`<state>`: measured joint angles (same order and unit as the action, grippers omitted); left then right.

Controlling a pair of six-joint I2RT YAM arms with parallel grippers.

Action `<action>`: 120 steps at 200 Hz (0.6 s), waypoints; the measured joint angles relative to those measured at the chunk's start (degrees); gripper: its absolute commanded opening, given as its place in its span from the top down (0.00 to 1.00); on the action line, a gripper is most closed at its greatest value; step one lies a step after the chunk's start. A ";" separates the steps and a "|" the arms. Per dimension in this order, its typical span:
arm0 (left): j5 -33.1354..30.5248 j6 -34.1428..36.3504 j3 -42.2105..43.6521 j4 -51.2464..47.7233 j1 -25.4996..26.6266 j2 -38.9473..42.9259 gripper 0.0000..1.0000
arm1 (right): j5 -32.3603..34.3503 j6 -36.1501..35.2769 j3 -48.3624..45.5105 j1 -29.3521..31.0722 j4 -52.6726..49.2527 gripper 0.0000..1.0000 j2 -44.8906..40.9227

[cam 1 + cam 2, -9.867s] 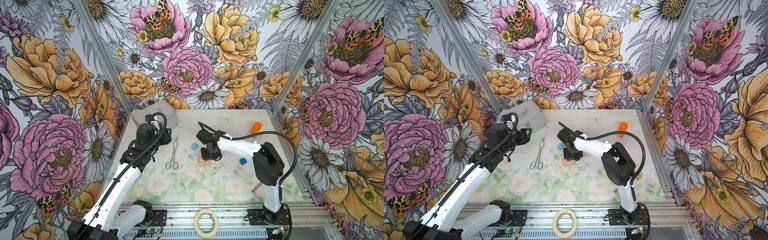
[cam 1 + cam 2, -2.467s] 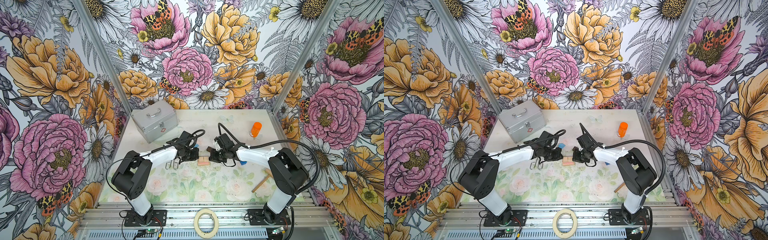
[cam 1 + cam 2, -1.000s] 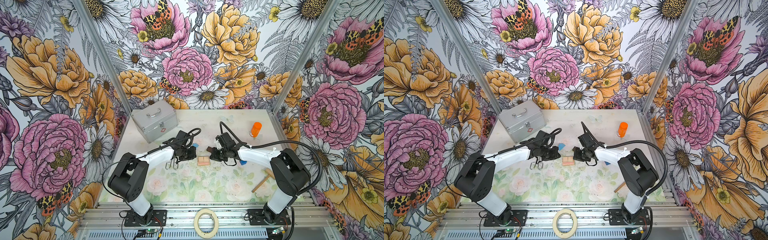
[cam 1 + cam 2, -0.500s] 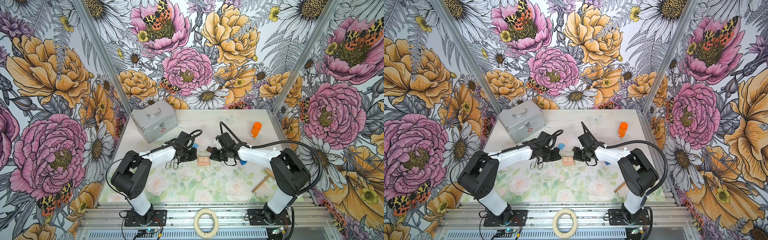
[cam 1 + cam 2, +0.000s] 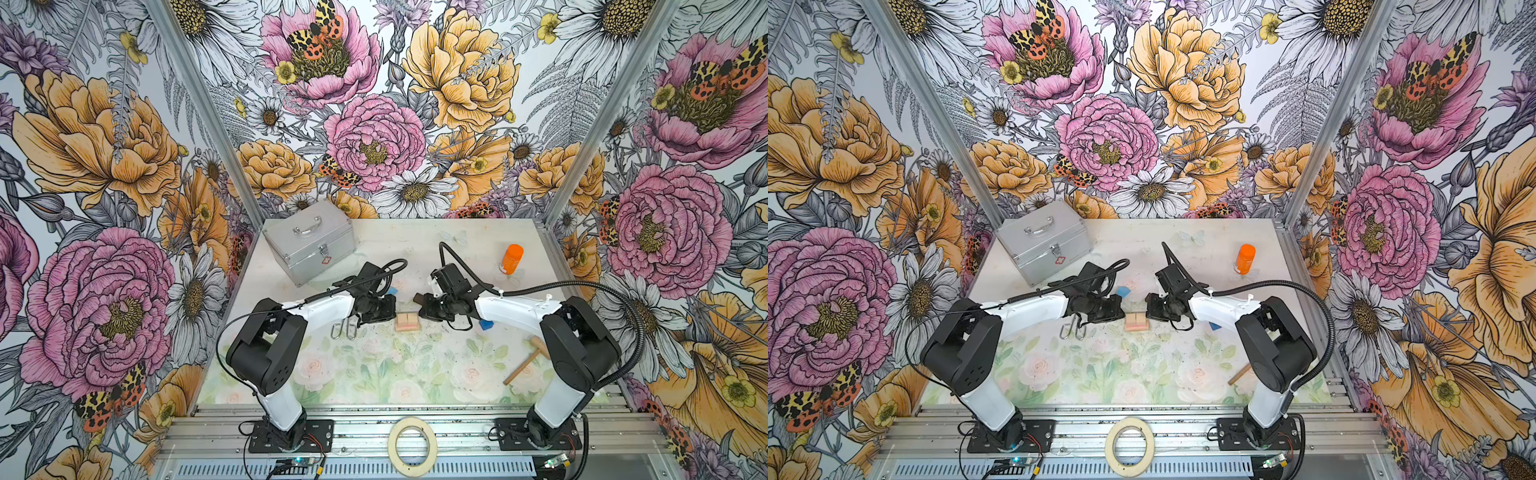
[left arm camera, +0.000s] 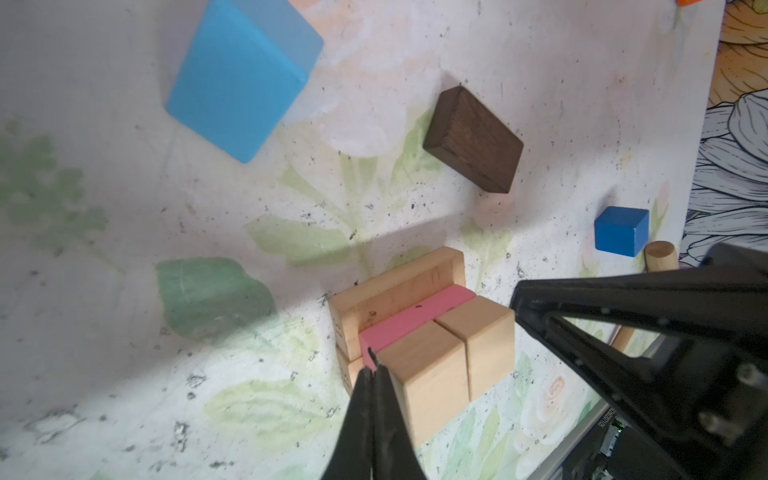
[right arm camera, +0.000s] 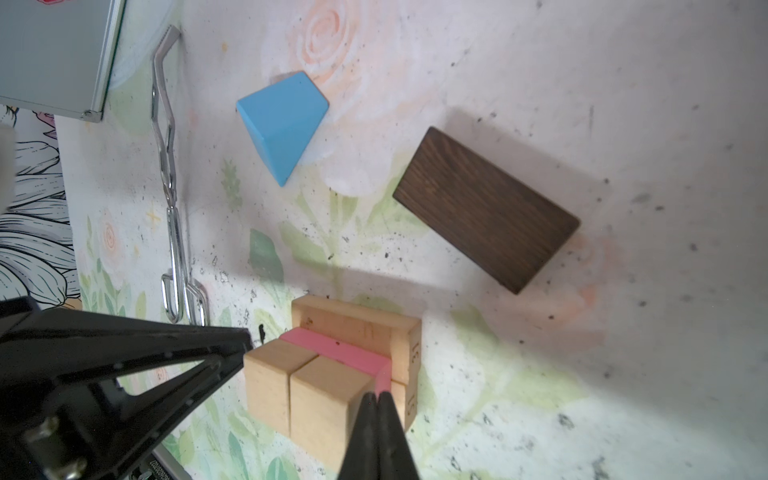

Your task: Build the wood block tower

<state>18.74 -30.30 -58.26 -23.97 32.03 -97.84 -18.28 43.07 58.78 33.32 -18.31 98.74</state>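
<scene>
The wood block tower (image 5: 407, 322) (image 5: 1136, 322) is a low stack in mid-table: a tan bar (image 7: 357, 328), a pink bar (image 7: 336, 348) and two tan cubes (image 7: 299, 382) (image 6: 449, 353) on top. My left gripper (image 6: 374, 372) (image 5: 392, 311) is shut and empty, its tip against the stack's left end. My right gripper (image 7: 378, 395) (image 5: 420, 311) is shut and empty at the stack's right end. A dark brown bar (image 7: 486, 210) (image 6: 473, 139), a light blue block (image 7: 282, 124) (image 6: 241, 79) and a blue cube (image 6: 621, 230) (image 5: 486, 324) lie loose on the table.
A silver case (image 5: 309, 245) stands at the back left and an orange bottle (image 5: 512, 258) at the back right. Metal tongs (image 7: 170, 199) (image 5: 345, 330) lie under my left arm. A wooden mallet (image 5: 525, 361) lies front right. A tape ring (image 5: 411, 446) rests on the front rail.
My left arm has moved slightly toward the stack in the last second; both shut grippers stay at the stack's ends. Ten seconds ago my left arm was raised near the case; it has since come down to the stack.
</scene>
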 measured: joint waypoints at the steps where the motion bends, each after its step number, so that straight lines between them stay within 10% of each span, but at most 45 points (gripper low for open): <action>1: 0.00 0.00 0.00 0.02 0.00 0.00 1.00 | 0.00 0.00 0.00 0.00 0.00 1.00 0.00; 120: 0.09 0.00 -1.05 0.02 0.11 -0.26 1.00 | -0.02 0.00 0.44 0.13 0.17 1.00 0.44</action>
<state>18.83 -30.30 -59.31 -23.94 32.14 -98.10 -18.31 43.07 59.22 33.45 -18.13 99.18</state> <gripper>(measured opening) 0.045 0.042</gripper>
